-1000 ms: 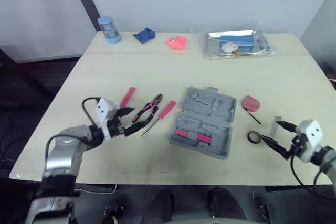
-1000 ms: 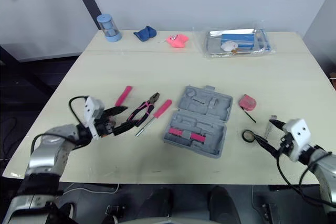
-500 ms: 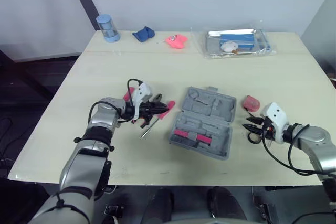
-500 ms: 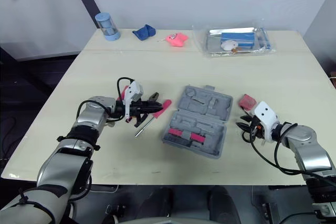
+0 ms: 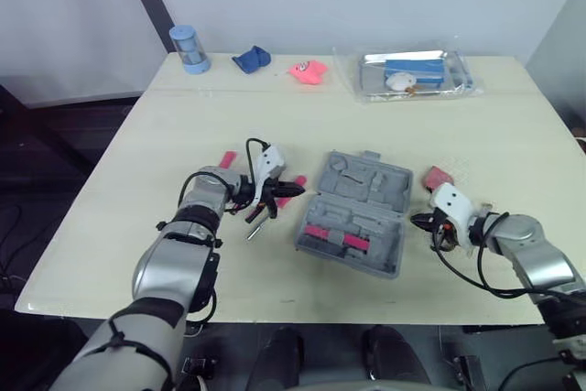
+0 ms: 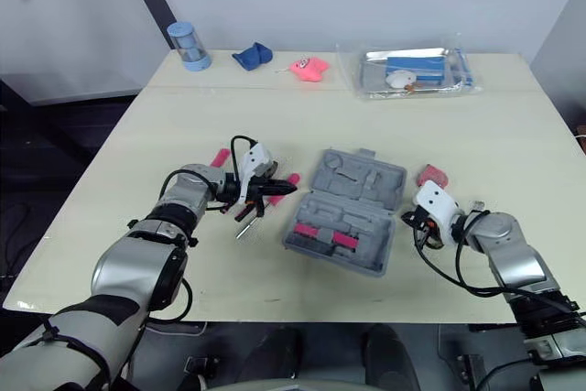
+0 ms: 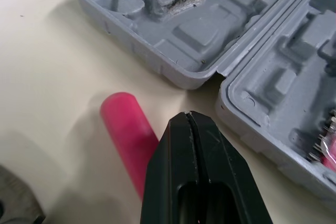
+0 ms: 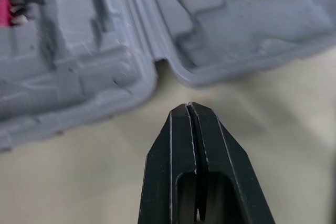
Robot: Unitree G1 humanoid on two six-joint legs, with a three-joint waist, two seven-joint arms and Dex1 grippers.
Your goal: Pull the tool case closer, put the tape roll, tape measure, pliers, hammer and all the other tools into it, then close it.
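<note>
Left eye view shows a pale tabletop [image 5: 275, 116] with a blue cup [image 5: 187, 48] at its far left corner. Closer in, the left pincer [image 5: 295, 184] is shut tight with nothing in it. Its tip is just beside a tool with a pink handle [image 7: 126, 129], which lies flat next to the left side of the tool case [image 5: 357, 212]. The gray tool case lies open in the middle of the tabletop. On its right side, the right pincer [image 5: 417, 221] is shut too and holds nothing. Its tip is close to the spot where the two halves of the case join. A red tape measure [image 5: 438, 176] sits just behind that pincer. A clear tray [image 5: 417, 75] sits at the back.
</note>
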